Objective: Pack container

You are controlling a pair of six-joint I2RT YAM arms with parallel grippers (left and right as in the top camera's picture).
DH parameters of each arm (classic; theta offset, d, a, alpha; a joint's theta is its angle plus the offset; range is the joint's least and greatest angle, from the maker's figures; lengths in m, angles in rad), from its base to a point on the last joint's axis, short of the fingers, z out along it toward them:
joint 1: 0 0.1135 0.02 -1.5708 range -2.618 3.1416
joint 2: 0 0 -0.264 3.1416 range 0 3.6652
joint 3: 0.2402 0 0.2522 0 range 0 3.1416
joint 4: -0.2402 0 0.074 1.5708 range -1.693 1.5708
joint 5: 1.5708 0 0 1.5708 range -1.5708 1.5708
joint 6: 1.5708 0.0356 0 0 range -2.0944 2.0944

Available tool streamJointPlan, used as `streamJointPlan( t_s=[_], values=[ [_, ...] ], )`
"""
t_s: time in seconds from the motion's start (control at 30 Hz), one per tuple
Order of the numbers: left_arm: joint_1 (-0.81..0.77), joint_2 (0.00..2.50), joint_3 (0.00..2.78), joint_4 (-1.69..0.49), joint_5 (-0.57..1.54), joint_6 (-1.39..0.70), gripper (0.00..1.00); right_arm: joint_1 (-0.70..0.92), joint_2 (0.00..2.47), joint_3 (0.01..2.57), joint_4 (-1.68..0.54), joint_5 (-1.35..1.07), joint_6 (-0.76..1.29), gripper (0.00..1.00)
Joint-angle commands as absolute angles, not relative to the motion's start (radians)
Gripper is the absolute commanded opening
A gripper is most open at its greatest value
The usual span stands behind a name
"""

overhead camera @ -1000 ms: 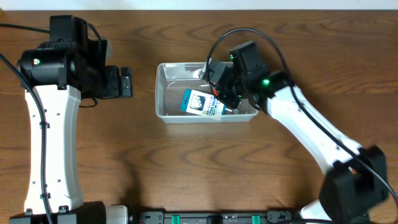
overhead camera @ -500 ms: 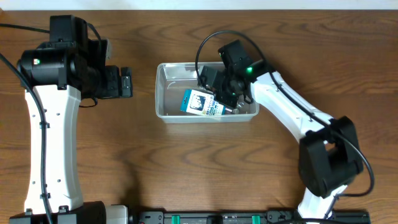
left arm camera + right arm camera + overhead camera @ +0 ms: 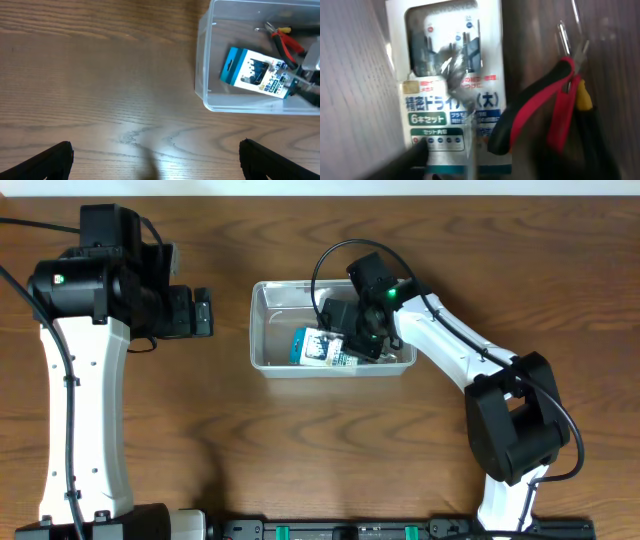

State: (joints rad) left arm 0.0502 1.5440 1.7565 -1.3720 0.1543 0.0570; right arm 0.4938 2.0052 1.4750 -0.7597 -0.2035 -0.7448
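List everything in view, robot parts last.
container: 1, clear, table centre
screwdriver-set pack: 1, blue and white, lying inside the container
pliers: 1, red-handled, inside the container beside the pack
table: 1, brown wood, under everything
left tool: 1, black, open, left of the container, holding nothing
right tool: 1, black, inside the container over the pack; open
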Motion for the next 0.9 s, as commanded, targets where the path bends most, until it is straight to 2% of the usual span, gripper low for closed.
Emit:
streamJointPlan(
  t_s=[0.0, 0.13, 0.3, 0.47, 0.6, 0.7, 0.77, 0.87],
  values=[
    [0.048, 1.542, 1.754, -1.375, 0.157, 0.071, 0.98, 0.498, 1.967, 1.497, -0.764, -0.206, -0.701, 0.99],
    [0.048, 1.541, 1.754, -1.379, 0.157, 0.070, 0.98, 0.488, 1.887, 1.534, -0.739, -0.206, -0.603, 0.99],
    [0.041, 1.522, 1.754, -1.354, 0.095, 0.054, 0.98, 0.389, 1.786, 1.580, -0.641, -0.189, -0.340, 0.99],
    [0.000, 1.529, 1.747, -1.097, -0.009, 0.022, 0.98, 0.191, 1.754, 1.580, -0.555, -0.065, -0.025, 0.99],
    [-0.036, 1.573, 1.724, -0.812, -0.008, 0.026, 0.98, 0.062, 1.754, 1.580, -0.529, -0.050, 0.014, 0.99],
    [-0.054, 1.630, 1.723, -0.704, -0.009, 0.027, 0.98, -0.026, 1.755, 1.579, -0.514, -0.003, 0.014, 0.99],
    [-0.051, 1.672, 1.723, -0.680, -0.015, 0.067, 0.98, -0.091, 1.754, 1.579, -0.546, 0.004, 0.014, 0.99],
    [-0.051, 1.691, 1.723, -0.767, -0.088, 0.084, 0.98, -0.164, 1.744, 1.579, -0.635, 0.004, 0.028, 0.99]
  ],
)
